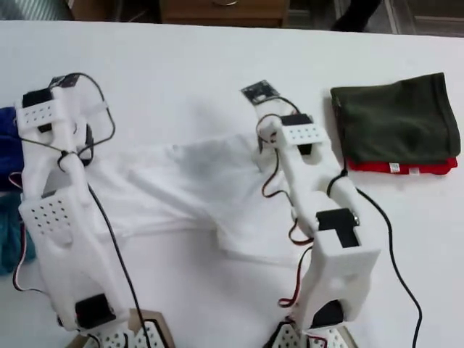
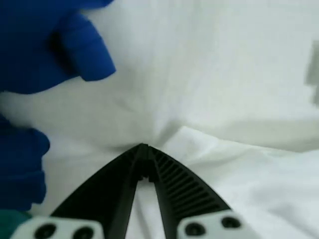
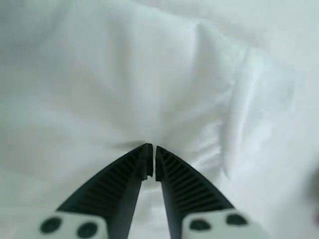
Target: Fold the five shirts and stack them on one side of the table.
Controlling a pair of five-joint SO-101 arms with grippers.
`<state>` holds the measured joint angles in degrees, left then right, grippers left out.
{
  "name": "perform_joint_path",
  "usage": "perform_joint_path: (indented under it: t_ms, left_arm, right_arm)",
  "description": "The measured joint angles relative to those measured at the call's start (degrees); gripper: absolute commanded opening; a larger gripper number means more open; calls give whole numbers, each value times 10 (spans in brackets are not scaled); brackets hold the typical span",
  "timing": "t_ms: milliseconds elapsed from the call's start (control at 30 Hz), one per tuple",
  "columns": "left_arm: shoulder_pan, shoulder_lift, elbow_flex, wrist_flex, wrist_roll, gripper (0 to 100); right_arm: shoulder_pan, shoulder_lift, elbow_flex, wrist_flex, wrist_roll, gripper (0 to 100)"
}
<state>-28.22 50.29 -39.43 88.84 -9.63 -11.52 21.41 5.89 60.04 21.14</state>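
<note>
White shirt (image 1: pixel 188 188) crumpled at the middle of the table (image 1: pixel 181 65), its sides hidden under both arms, left gripper (image 2: pixel 143 164) and right gripper (image 3: pixel 151 162) each pinching its cloth; blue shirt (image 1: pixel 6 145) cut off at left; green shirt (image 1: pixel 395 119) folded atop red shirt (image 1: pixel 406 167) at right.

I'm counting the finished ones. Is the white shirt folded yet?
Not folded: the white shirt lies spread out and rumpled on the table, unlike the neat green shirt on the red shirt.

matt cloth shirt (image 1: pixel 181 181), ribbed plastic tool (image 3: pixel 150 150)
</note>
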Motion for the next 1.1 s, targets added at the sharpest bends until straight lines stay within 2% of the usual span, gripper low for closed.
perform_joint_path:
  t_ms: [233,367,500,667,767,900,1100]
  left_arm:
    - [-27,1,0,6,-1,24]
    - [-27,2,-23,45,1,24]
    - [-18,1,-102,111,1,24]
    - [-13,-71,-124,126,1,24]
    - [-4,-143,-49,126,-14,24]
    - [19,-253,125,114,-51,24]
    - [18,-403,428,-9,-109,24]
  right_arm:
    - [53,0,0,-2,0,20]
    - [54,0,0,-2,0,20]
    - [45,-4,0,-1,0,20]
    - [33,-84,0,25,0,20]
    - [23,-136,0,49,0,20]
    - [7,-185,44,65,0,20]
    - [-2,-251,148,64,0,20]
